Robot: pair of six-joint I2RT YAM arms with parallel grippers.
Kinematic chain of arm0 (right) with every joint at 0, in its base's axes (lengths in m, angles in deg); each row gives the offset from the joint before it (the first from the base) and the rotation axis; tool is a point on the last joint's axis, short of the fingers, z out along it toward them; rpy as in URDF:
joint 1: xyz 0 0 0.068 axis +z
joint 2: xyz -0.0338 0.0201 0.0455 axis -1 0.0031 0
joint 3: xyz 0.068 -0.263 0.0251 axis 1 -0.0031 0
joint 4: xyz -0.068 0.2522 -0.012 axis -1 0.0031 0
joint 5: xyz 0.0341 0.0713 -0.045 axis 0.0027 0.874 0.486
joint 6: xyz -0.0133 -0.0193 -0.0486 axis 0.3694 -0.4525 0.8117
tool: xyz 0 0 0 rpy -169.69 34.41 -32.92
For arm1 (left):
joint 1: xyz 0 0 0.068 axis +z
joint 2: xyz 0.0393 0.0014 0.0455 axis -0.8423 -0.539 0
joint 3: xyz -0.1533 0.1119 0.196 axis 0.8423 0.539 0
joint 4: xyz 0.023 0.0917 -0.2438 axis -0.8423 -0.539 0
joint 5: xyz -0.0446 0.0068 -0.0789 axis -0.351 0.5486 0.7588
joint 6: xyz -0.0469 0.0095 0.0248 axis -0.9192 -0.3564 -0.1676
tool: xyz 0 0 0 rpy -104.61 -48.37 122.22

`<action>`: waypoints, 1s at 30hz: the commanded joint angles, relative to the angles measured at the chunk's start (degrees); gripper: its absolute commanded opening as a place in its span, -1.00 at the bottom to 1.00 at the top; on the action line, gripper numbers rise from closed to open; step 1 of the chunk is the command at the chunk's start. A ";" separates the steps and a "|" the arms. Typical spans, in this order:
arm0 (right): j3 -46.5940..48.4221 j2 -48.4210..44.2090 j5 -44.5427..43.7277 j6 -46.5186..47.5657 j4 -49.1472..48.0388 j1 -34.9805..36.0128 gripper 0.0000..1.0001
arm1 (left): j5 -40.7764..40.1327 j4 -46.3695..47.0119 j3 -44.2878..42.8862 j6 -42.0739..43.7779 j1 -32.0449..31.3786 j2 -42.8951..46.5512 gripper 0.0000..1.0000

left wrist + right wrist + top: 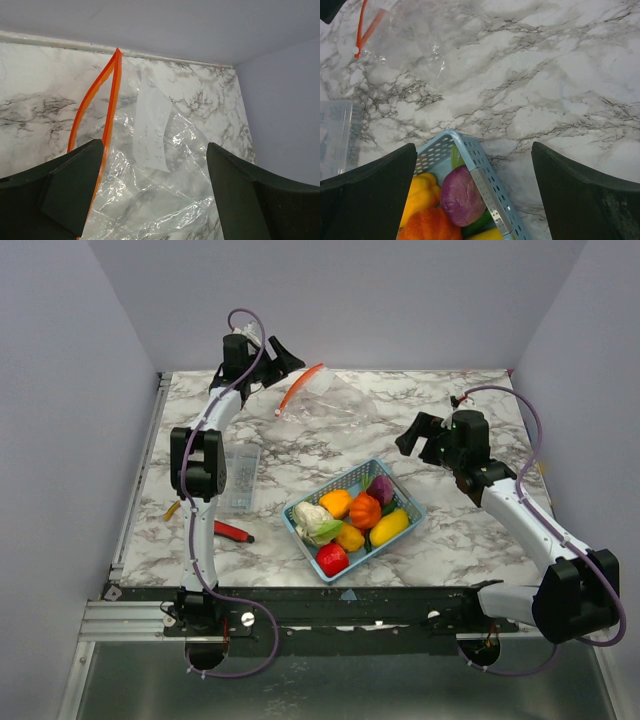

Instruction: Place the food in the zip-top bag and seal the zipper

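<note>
Gaping wide and empty, left gripper (pixel 154 150) hangs over the zip-top bag (pixel 335 398) at the table (pixel 455 540)'s far edge, right gripper (pixel 474 147) near the basket (pixel 485 172).

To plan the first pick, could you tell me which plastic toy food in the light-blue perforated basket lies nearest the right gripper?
The purple rounded toy vegetable, in the basket's far corner facing the right gripper; the other toys lie farther from it.

Found zip-top bag (pixel 165 200) cut off at bottom edge of left wrist view, lower end of zipper (pixel 87 107) hidden behind dark finger (pixel 65 195) at lower left, writing on white label (pixel 152 130) too blurred to read. In right wrist view, found basket (pixel 480 165) cut by bottom edge, clear box (pixel 337 135) by left edge, most food (pixel 462 197) out of frame.
</note>
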 commanded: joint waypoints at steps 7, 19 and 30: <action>-0.39 -1.20 2.12 -1.46 1.79 -0.24 1.00 | -2.96 -6.17 -2.83 -3.85 -0.55 -3.91 0.36; 1.00 -0.40 5.37 -3.17 3.05 -0.17 1.00 | 3.21 -1.92 2.60 -3.33 -1.52 -0.22 -0.60; 1.39 0.02 9.09 -8.49 6.45 -0.15 1.00 | 8.62 -1.21 6.44 1.60 -1.52 7.78 -1.00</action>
